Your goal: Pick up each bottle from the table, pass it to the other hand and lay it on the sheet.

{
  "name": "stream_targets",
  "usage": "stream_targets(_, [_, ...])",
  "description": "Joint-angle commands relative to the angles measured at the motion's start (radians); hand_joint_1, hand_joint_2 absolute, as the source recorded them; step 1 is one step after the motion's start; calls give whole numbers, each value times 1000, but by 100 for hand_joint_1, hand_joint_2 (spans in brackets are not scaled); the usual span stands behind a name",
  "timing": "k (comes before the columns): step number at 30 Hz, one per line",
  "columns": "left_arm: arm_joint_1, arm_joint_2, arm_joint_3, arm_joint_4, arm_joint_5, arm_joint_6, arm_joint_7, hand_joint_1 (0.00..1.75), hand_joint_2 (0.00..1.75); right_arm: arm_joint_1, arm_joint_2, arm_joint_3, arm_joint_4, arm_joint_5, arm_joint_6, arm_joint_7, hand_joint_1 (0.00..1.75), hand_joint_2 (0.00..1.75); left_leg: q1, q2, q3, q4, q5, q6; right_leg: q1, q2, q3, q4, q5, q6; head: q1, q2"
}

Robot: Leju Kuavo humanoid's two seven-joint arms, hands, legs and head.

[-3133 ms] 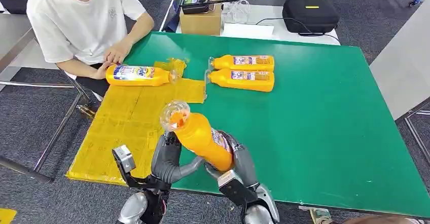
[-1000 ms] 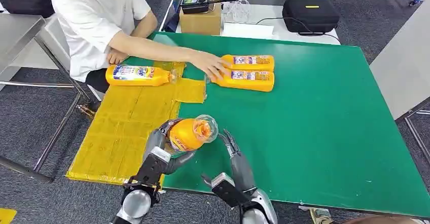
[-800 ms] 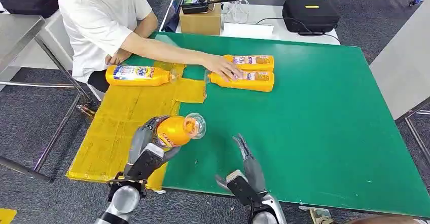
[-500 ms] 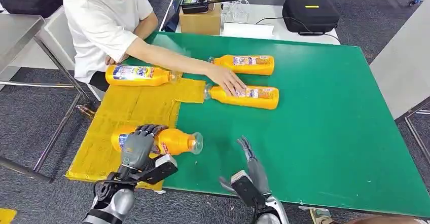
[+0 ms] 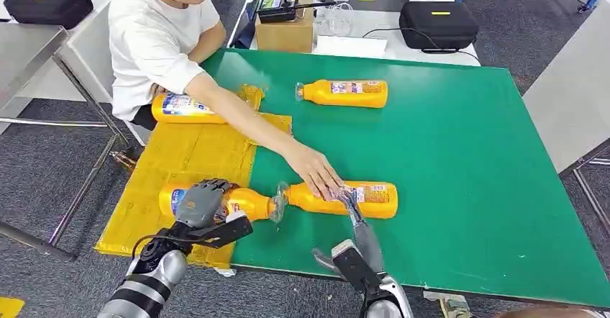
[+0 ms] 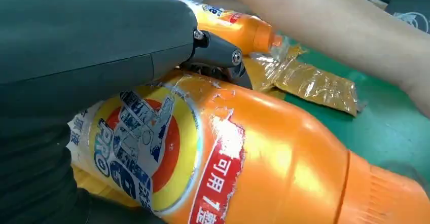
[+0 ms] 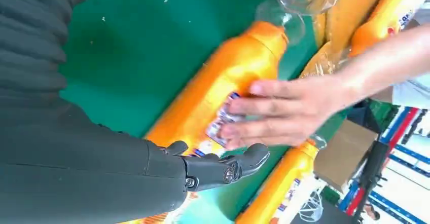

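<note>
Left hand (image 5: 200, 203): closed over the label end of a bottle (image 5: 223, 201), which is laid flat under it on the yellow sheet (image 5: 190, 152), its neck pointing across toward the right hand. The grip is judged to be kept so that the bottle does not roll as it is set down; release is not yet made.

Right hand (image 5: 356, 224): empty, fingers straight and spread, raised at the near table (image 5: 460, 188) edge. It is judged to be poised for the next pick.

Second bottle (image 5: 342, 197): lying on the green table just beyond the right hand's fingertips, pressed flat by a person's hand (image 5: 316, 174); evidently placed there within the right hand's reach.

Third bottle (image 5: 344, 93): well beyond the right hand, lying alone on the table, waiting.

Fourth bottle (image 5: 176, 107): well beyond the left hand, at the sheet's far end, partly behind the person's arm; judged already delivered.
</note>
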Motion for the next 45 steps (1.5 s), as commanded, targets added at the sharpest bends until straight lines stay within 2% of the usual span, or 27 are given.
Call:
stream_targets(1, [-49, 14, -11, 194, 27, -65, 23, 0, 175, -35, -10, -17, 40, -13, 3, -6, 0, 175, 0, 1, -1, -2, 2, 3, 1, 2, -2, -2, 3, -5, 0, 0])
stream_targets(2, [-58, 13, -4, 208, 46, -86, 22, 0, 175, -36, -12, -16, 42, -14, -2, -7, 0, 0, 0, 0, 1, -1, 2, 1, 0, 0, 1, -1, 1, -3, 0, 0])
stream_targets(8, [-82, 0, 14, 225, 140, -145, 0, 0, 175, -54, -6, -18, 76, -22, -10, -20, 0, 0, 0, 1, 2, -2, 4, 1, 1, 1, 2, -1, 3, -5, 0, 0])
stream_targets(12, [-45, -14, 44, 138, 297, -224, -40, 0, 175, -60, -4, -14, 95, -27, -21, -32, 0, 0, 0, 2, 4, -2, 3, 2, 1, 2, 3, -1, 2, -4, 0, 0])
stream_targets(14, [-13, -34, 42, 55, 290, -143, -31, 0, 175, -53, -6, -17, 89, -26, -36, -31, 0, 0, 0, 2, 5, -2, 3, 2, 1, 3, 4, -1, 2, -4, 0, 0])
stream_targets(15, [9, -44, 14, -7, 224, -52, -25, 0, 175, -41, -8, -20, 71, -25, -42, -25, 0, 0, 0, 1, 6, -1, 2, 1, 0, 1, 6, 0, 1, -3, 0, 0])
stream_targets(17, [41, -61, -21, -92, 218, -67, 10, 0, 175, -21, -15, -19, 37, -20, -41, -13, 0, 0, 0, 0, 5, -1, 2, 1, 0, 0, 5, 0, 0, -3, 0, 0])
stream_targets(23, [119, -90, -85, -306, 313, -26, -57, 0, 175, -5, -18, -12, 11, -1, -47, 0, 0, 0, 0, -1, -2, 1, 1, 1, 1, -1, -3, 0, 0, -3, 0, 0])
stream_targets(30, [118, -87, -75, -304, 334, -14, -72, 0, 175, -5, -18, -13, 11, 2, -48, 3, 0, 0, 0, -1, -6, 0, 2, 1, 1, 0, -8, 0, 0, -4, 0, 0])
stream_targets(33, [148, -120, -57, -390, 414, 30, -150, 0, 175, 3, -30, -5, -3, 54, -102, 12, 0, 0, 0, -2, -7, 1, 2, 2, 1, -1, -9, 0, 0, -4, 0, 0])
stream_targets(34, [173, -137, -57, -463, 463, 49, -182, 0, 175, 9, -44, 12, -20, 152, -184, 27, 0, 0, 1, -1, -8, 1, 2, 3, 2, -1, -9, -1, 1, -5, 0, 0])
stream_targets(36, [197, -158, -55, -538, 517, 87, -228, 0, 175, 13, -68, 36, -52, 260, -240, 54, 0, 0, 1, -1, -9, 2, 1, 3, 2, -1, -10, 0, 0, -4, 0, 0])
stream_targets(37, [225, -183, -47, -617, 601, 134, -305, 0, 175, 15, -99, 66, -94, 393, -265, 108, 0, 175, 1, -2, -9, 2, 1, 4, 2, -1, -10, 0, 0, -5, 0, 0])
stream_targets(41, [285, -188, -33, -782, 702, 163, -353, 0, 175, 36, -203, 85, -225, 649, -213, 263, 0, 175, 0, 2, -10, 2, -1, 3, 2, 2, -12, 1, -1, -5, 0, 0])
stream_targets(43, [290, -198, -10, -799, 747, 164, -380, 0, 175, 43, -261, 69, -269, 716, -196, 285, 0, 175, -1, -2, -10, 2, 1, 2, 0, -2, -11, 0, 0, -3, 0, 0])
stream_targets(45, [286, -201, -5, -788, 753, 155, -388, 0, 175, 43, -282, 60, -287, 742, -188, 291, 0, 175, 0, -2, -10, 1, 0, 3, 2, -1, -11, -1, 0, -5, 0, 0])
